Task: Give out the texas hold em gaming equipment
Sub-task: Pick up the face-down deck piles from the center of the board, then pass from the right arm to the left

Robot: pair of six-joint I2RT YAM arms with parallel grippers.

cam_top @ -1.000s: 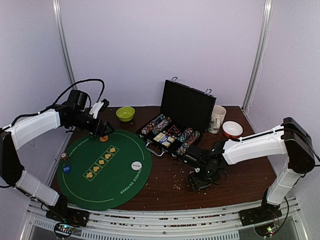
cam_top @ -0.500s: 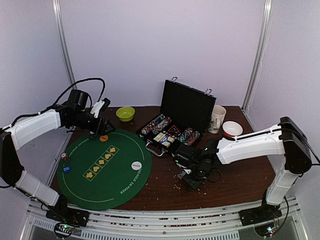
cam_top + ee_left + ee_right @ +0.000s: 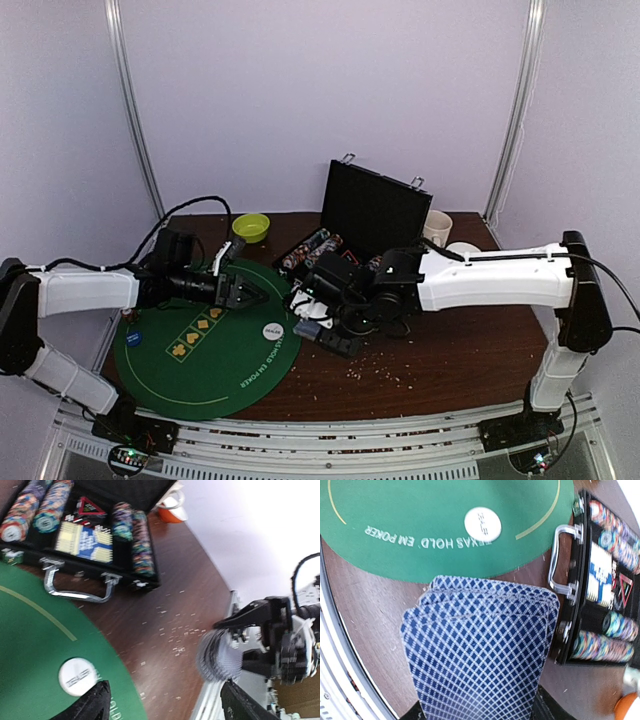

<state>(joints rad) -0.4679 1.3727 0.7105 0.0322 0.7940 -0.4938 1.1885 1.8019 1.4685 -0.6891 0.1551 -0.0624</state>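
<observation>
My right gripper (image 3: 479, 711) is shut on a fanned stack of blue-diamond-backed playing cards (image 3: 480, 650), held just off the green mat's right edge. From above, that gripper (image 3: 318, 318) hangs in front of the open black case (image 3: 372, 212). My left gripper (image 3: 247, 293) stands open over the mat, pointing at the cards, with nothing between its fingers (image 3: 90, 706). The left wrist view shows the cards (image 3: 220, 655) as a blur. The white dealer disc (image 3: 272, 329) lies on the mat (image 3: 200, 365). Rows of poker chips (image 3: 134, 539) fill the case.
A lime-green bowl (image 3: 250, 227) stands behind the mat. A white mug (image 3: 437, 228) and a red-and-white bowl (image 3: 468, 247) sit right of the case. A blue chip (image 3: 133, 337) lies on the mat's left side. The case's metal handle (image 3: 559, 560) juts toward the mat.
The right arm swung left from the table's right front to the case front, closing on the cards. The left arm moved from the mat's back edge rightward over the mat.
</observation>
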